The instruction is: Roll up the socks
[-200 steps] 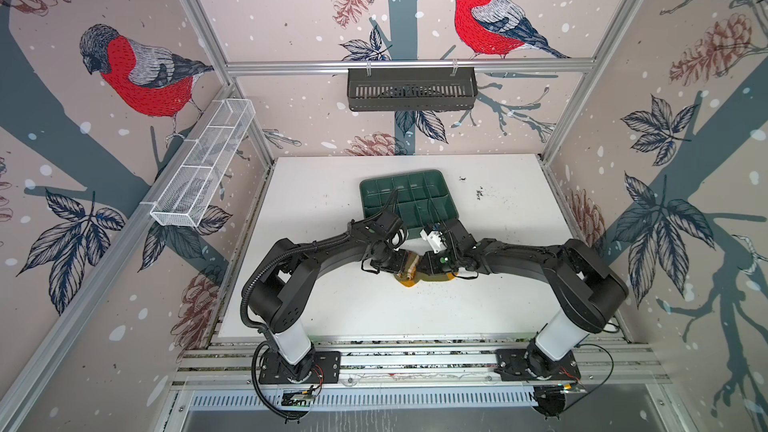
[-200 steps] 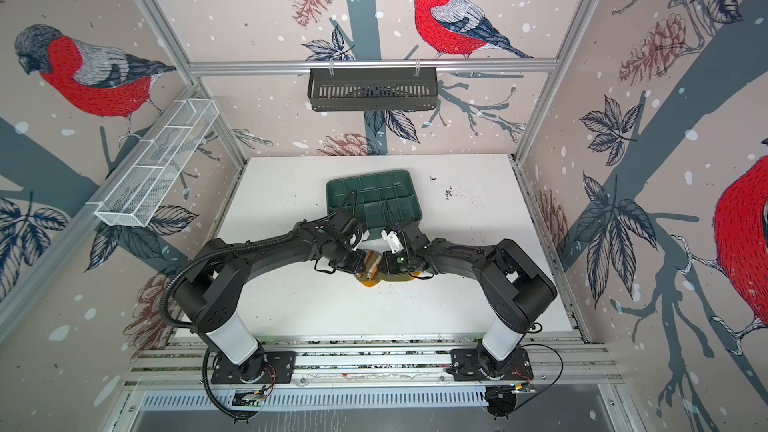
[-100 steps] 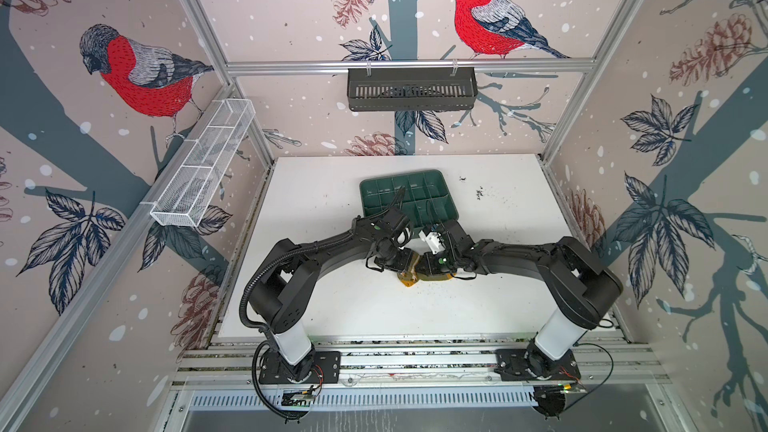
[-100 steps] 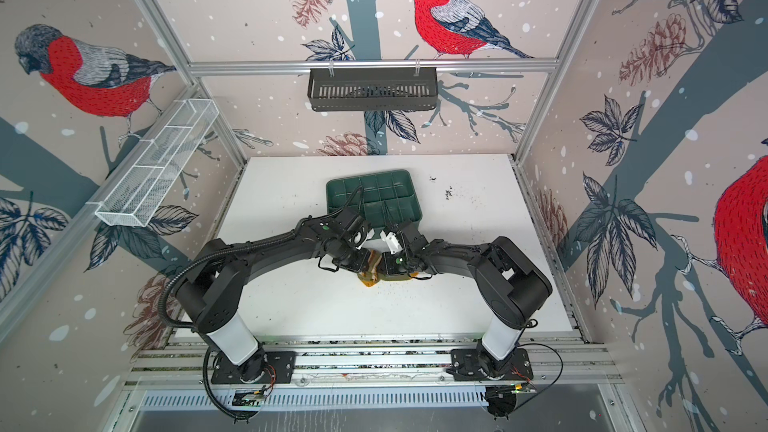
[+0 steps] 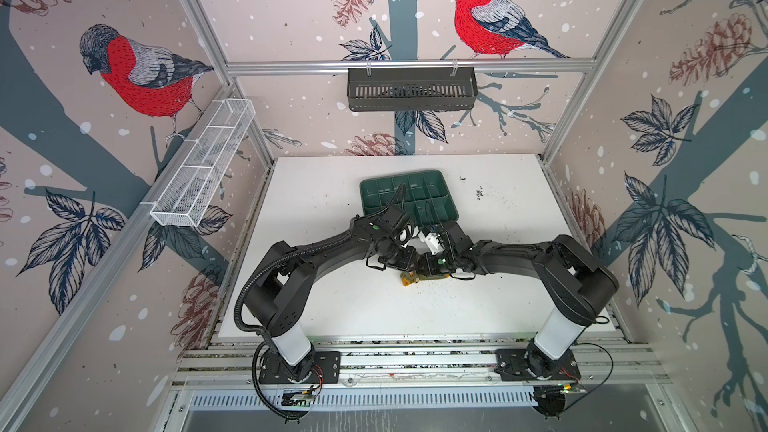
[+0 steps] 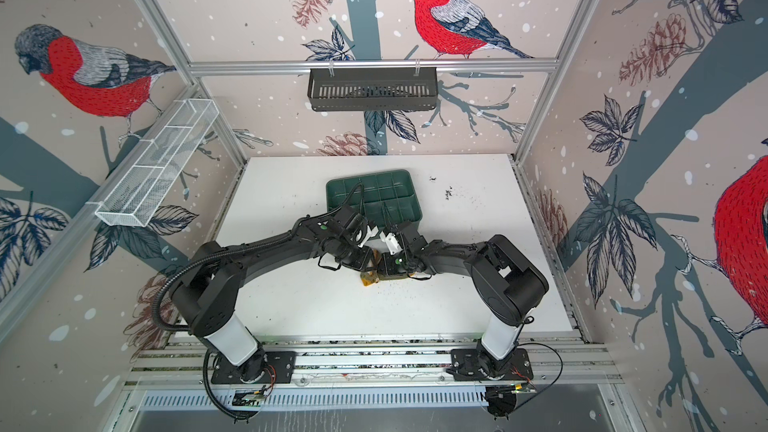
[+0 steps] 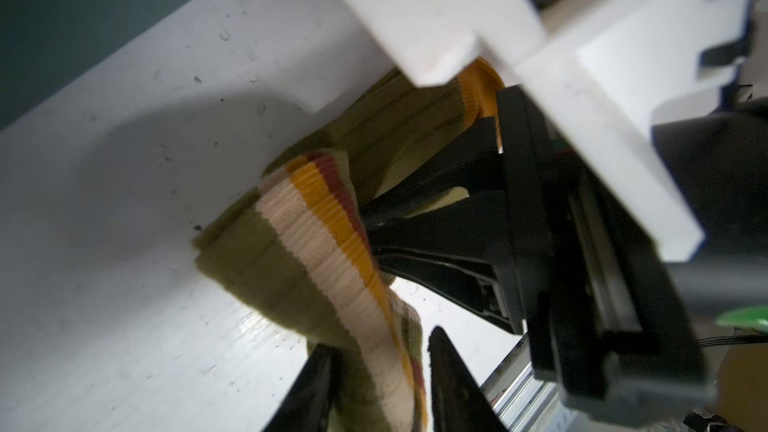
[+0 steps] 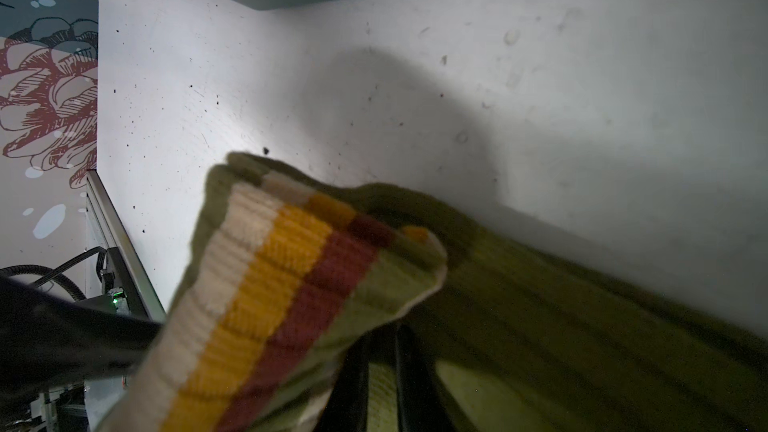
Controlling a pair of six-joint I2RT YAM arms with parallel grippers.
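Rolling in hand: socks (image 5: 409, 279) bunched near worktop (image 5: 332, 305) centre, green tray (image 5: 399, 177) at their 12 o'clock. Right hand (image 8: 382, 367) clamps narrow on the olive body; left hand (image 7: 380, 347) stands slightly parted about the striped cuff (image 7: 324, 222). Best practice: anchor body, wrap cuff snugly over roll.

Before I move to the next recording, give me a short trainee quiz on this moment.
1. True or false: the socks are outside the tray.
2. What is the right gripper shut on? A: sock cloth; B: tray rim; C: nothing.
3. On the cuff, which stripe runs between cream and brown?
Key: 1 true; 2 A; 3 orange.
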